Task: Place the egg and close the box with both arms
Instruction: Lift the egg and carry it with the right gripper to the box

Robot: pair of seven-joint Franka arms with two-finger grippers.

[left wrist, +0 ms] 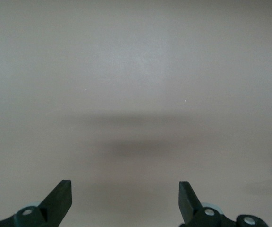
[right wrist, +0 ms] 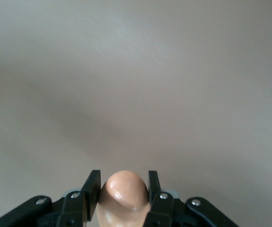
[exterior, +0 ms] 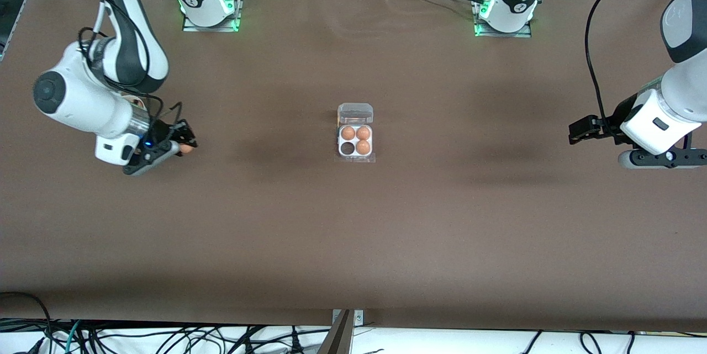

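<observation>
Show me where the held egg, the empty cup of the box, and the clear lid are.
held egg [right wrist: 123, 191]: right wrist view, on its rounded front end.
empty cup [exterior: 347, 147]: front view, on its dark hollow in the box.
clear lid [exterior: 355, 113]: front view, on the middle of the opened lid.

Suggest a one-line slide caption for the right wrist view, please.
Right hand shut on an orange-brown egg, held above the bare brown table.
</observation>
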